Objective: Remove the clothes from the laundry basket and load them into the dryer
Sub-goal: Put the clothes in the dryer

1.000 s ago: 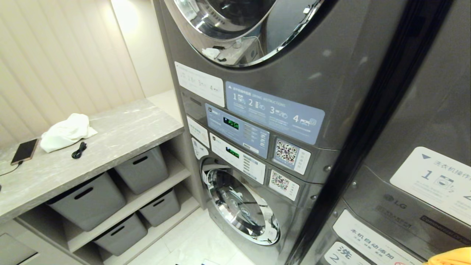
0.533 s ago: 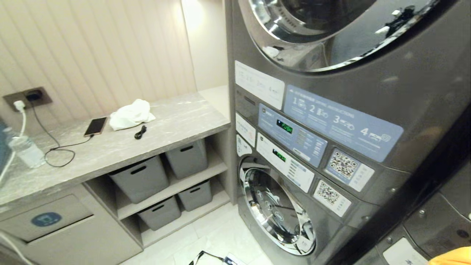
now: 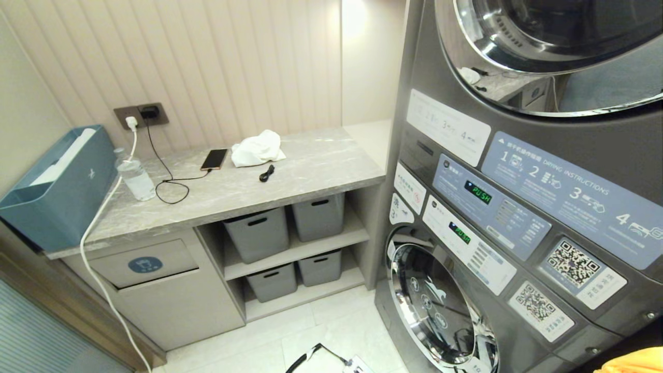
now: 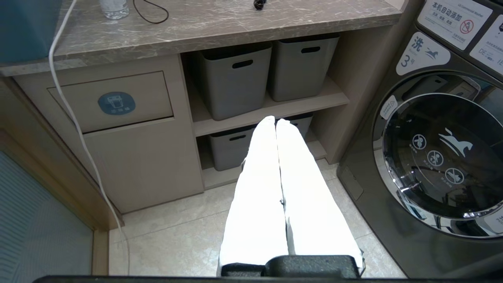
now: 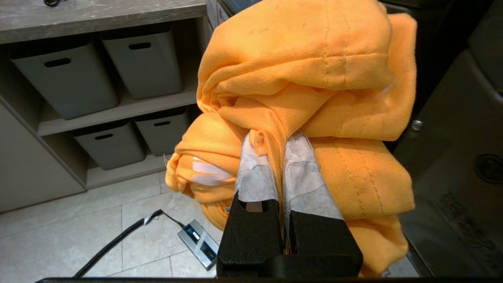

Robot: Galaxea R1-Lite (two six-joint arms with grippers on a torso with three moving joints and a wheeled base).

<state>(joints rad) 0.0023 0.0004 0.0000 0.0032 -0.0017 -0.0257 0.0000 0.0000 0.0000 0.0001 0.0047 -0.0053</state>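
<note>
My right gripper is clamped on a bunched orange garment, its white-padded fingers pinching a fold near the middle of the bundle. In the head view only a corner of that cloth peeks in at the lower right. My left gripper is closed on nothing and pointed toward the grey bins under the desk.

The dryer door fills the upper right of the head view — the drying instructions label sits just beneath it — and it looks shut, as does the washer door below. A blue basket shows on the left end of the desk.

To carry this load well, I judge I should keep the pinch firm, since much of the garment hangs loose around the fingers and could snag or slip. With the door seemingly closed, the free left gripper is the natural one to open it. I should lift the bundle clear of the control panel — and of the cable on the floor.
</note>
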